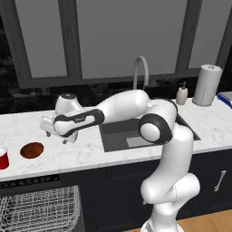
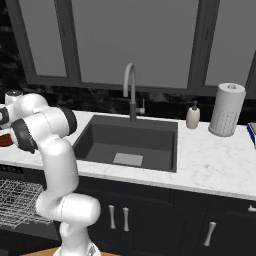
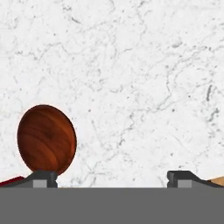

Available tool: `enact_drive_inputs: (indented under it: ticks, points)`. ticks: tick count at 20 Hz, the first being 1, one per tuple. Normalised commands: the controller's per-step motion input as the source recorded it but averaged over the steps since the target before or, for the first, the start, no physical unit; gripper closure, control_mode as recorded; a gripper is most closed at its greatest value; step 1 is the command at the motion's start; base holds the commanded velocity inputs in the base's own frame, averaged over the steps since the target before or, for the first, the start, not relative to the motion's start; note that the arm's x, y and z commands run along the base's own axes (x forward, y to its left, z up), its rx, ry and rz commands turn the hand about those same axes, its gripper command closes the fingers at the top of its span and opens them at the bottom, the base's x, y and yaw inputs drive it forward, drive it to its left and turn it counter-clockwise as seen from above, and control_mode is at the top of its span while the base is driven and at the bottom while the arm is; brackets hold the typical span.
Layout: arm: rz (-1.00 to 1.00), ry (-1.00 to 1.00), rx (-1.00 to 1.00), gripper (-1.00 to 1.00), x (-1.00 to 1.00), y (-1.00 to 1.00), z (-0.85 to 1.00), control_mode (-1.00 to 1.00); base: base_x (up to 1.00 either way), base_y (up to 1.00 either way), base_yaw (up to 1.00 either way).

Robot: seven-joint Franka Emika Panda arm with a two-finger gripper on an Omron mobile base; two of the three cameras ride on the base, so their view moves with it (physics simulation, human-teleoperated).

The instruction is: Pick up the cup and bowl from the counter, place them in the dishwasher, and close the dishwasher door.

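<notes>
I see the gripper (image 1: pixel 57 135) wide open, empty — above the counter (image 1: pixel 81 152), near the bowl (image 1: pixel 32 150); cup (image 1: pixel 3 158) beyond.

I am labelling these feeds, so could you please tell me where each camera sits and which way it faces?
Left base view: behind-left, looking over the arm at bowl, cup, sink.
Right base view: behind-right, at sink, counter; arm at left.
Hand view: down onto counter, bowl above one fingertip.
Both base views share the sink.
</notes>
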Motion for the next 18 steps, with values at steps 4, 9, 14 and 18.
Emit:
enact_drive_inputs:
  ticks: [4,9,14,18]
  points:
    - [0.01,0.00,0.00,-1.00,0.00,0.17,-0.17,-1.00,0.00,0.00,0.00]
    - [0.02,0.00,-0.04,-1.00,0.00,0.24,-0.06,-1.00,0.00,0.00,0.00]
    - [0.03,0.03,-0.09,-1.00,0.06,0.33,-0.12,-1.00,0.00,0.00,0.00]
    - [0.05,0.12,-0.05,-1.00,0.12,0.28,-0.35,-1.00,0.00,0.00,0.00]
